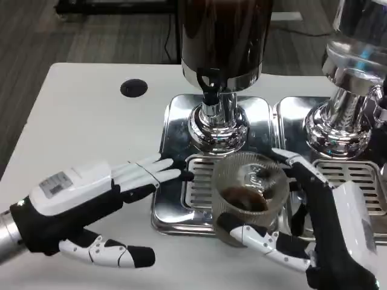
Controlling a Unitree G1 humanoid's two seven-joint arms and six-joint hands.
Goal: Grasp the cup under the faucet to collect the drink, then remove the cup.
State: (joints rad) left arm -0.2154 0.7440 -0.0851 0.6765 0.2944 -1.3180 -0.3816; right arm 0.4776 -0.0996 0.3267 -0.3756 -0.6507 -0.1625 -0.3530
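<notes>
Cup (251,192) in right hand (314,235), tray-front edge

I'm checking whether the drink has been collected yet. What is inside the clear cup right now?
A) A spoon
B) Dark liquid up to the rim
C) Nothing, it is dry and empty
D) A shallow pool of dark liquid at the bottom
D: the cup, held by the right hand on the drip tray, shows only a small dark pool low inside, with clear wall above it.
</notes>
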